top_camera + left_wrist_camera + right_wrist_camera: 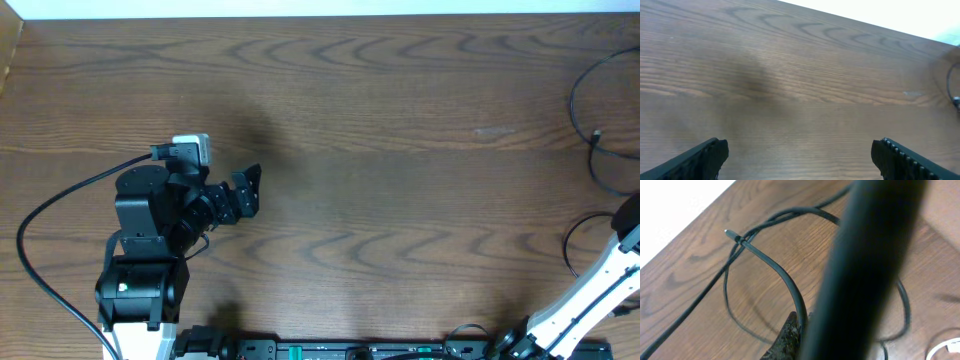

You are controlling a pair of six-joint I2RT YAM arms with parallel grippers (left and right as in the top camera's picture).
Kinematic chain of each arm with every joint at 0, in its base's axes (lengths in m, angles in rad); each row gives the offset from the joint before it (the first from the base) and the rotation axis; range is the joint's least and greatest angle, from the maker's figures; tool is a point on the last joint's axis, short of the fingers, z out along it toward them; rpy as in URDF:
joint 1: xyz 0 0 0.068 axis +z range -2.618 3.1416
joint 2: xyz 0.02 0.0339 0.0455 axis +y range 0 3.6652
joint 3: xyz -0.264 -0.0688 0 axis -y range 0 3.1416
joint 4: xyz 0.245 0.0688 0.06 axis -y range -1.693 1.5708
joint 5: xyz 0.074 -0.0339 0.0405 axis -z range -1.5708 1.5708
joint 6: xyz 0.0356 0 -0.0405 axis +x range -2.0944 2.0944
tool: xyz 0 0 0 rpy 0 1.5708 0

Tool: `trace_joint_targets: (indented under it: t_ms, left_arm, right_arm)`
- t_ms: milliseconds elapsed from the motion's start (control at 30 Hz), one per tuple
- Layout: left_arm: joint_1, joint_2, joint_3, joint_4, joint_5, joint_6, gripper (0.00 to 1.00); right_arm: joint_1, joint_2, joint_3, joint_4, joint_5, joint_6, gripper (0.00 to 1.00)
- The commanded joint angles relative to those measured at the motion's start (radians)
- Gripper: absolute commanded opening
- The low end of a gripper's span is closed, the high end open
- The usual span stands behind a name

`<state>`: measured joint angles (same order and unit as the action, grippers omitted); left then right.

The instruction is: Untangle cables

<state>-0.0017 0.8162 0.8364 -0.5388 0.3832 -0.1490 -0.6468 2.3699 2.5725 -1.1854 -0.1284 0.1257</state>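
Now, cables: thin black flexible cords (780, 271) in loose crossing loops just ahead of the right gripper (795, 336), well apart from the left gripper (800, 150).
Handling: likely light, limp and slick; one pulled loop probably drags its neighbours.
Hold: probably just behind the small plug end (730, 232).
Left state: jaws spread wide, empty.
Right state: one dark finger (785, 342) shows; I cannot tell whether it grips.
Writing: none readable.

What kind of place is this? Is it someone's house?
Probably a robot lab or workshop, not a house. Two robot arms sit at a big wooden table, and thin black cables lie loose on it.
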Motion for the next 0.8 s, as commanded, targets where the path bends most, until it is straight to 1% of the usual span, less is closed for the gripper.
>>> trace_joint_targets:
  t_ms: [0,100,267,333,533,667,767]
  left_arm:
    - [0.002,-0.002,-0.007,0.001,0.047,0.021,0.97]
    - [0.002,-0.002,-0.007,0.001,0.082,0.021,0.97]
    - [0.002,-0.002,-0.007,0.0,0.116,0.021,0.97]
    - [0.002,-0.002,-0.007,-0.002,0.133,0.02,0.97]
    - [0.002,-0.002,-0.007,-0.006,0.137,0.021,0.97]
    - [0.002,-0.002,-0.007,-0.006,0.137,0.026,0.97]
    - [0.002,-0.002,-0.008,-0.007,0.137,0.05,0.97]
  right_arm:
    - [-0.002,0.033,0.016,0.022,0.024,0.015,0.01]
    - [-0.005,0.056,0.016,0.042,0.055,0.019,0.01]
    - [-0.015,0.104,0.016,0.051,0.17,0.02,0.01]
    - [-0.023,0.118,0.016,0.053,0.232,0.043,0.01]
    - [-0.055,0.138,0.016,0.061,0.244,0.079,0.01]
    - [-0.062,0.138,0.016,0.063,0.235,0.078,0.01]
    - [-0.061,0.138,0.016,0.064,0.235,0.076,0.01]
